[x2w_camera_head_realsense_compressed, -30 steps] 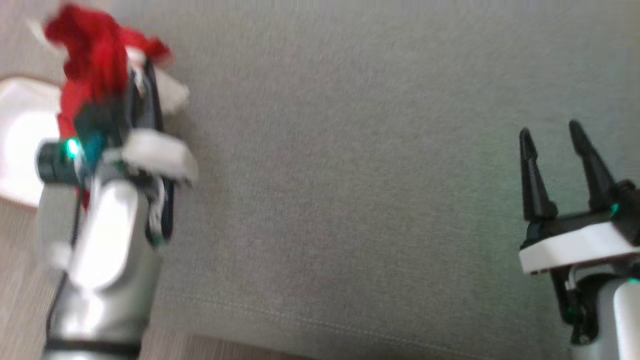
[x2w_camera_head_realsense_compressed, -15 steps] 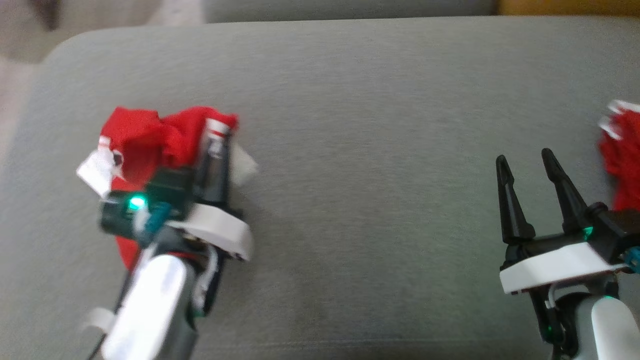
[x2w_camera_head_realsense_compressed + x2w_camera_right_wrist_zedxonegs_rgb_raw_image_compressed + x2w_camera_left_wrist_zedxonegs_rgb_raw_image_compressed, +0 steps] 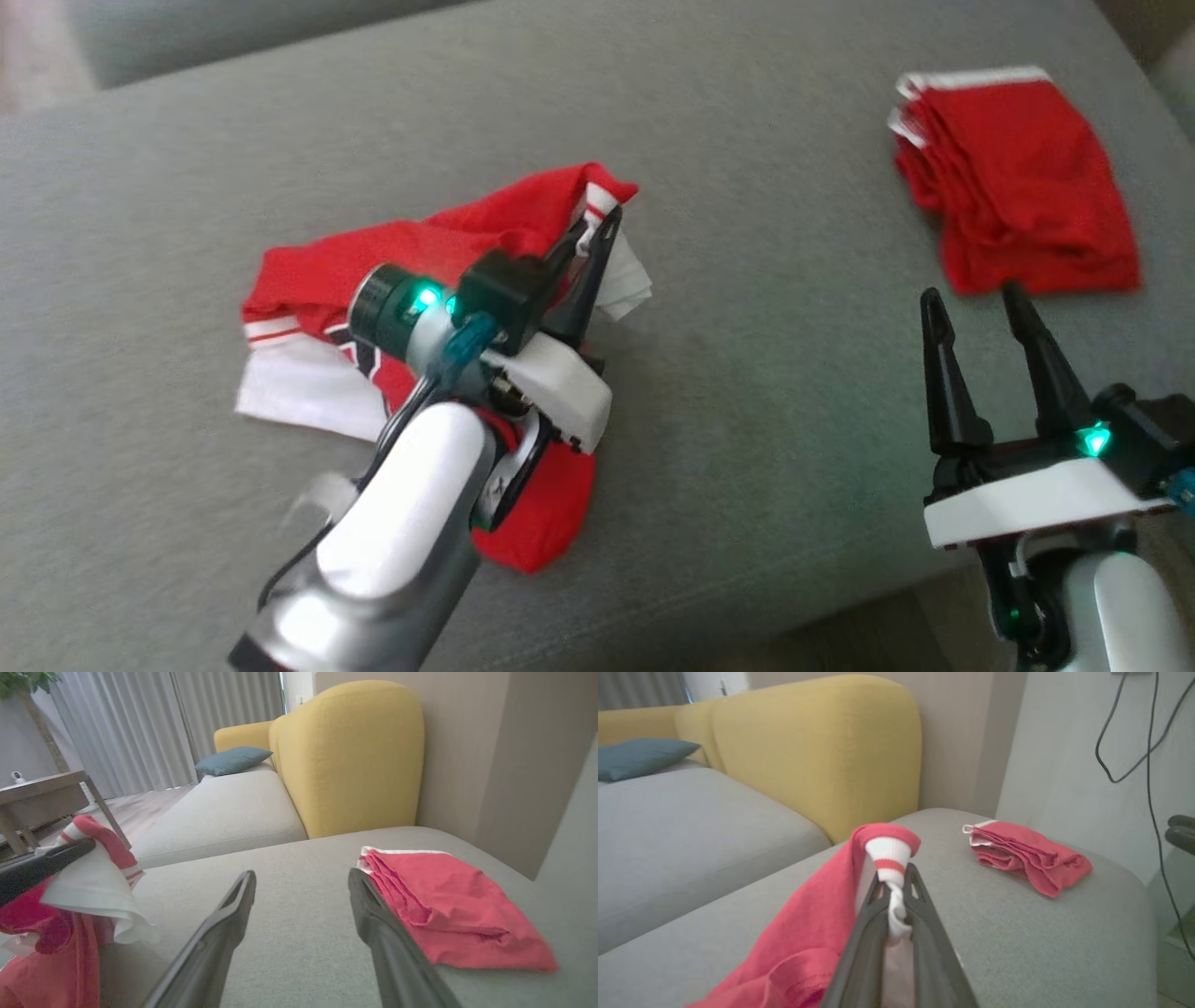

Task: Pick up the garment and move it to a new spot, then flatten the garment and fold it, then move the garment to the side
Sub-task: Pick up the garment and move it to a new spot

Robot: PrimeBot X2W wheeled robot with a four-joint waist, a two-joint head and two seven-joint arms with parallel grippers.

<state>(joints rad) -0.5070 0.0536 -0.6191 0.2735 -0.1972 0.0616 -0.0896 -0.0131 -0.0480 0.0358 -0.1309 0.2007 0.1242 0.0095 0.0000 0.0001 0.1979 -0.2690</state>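
Note:
A red and white garment (image 3: 411,252) hangs crumpled from my left gripper (image 3: 597,229), which is shut on its white, red-striped cuff (image 3: 891,858) above the grey cushion (image 3: 747,420). Most of the cloth trails down under the arm (image 3: 537,518). In the right wrist view the same garment (image 3: 88,877) shows at the left edge, pinched by the other arm's dark fingers. My right gripper (image 3: 976,308) stands open and holds nothing at the lower right; its fingers (image 3: 224,924) point along the cushion.
A folded red cloth (image 3: 1018,177) lies on the cushion at the far right, just beyond my right gripper. The cushion's front edge (image 3: 822,597) runs near the bottom. A yellow sofa back (image 3: 350,756), a blue pillow (image 3: 231,759) and wall cables (image 3: 1148,732) lie beyond.
The head view has swung right and down, bringing the folded red cloth into sight. My left gripper still holds the garment, which now drapes lower and more spread on the cushion. The right gripper stays open.

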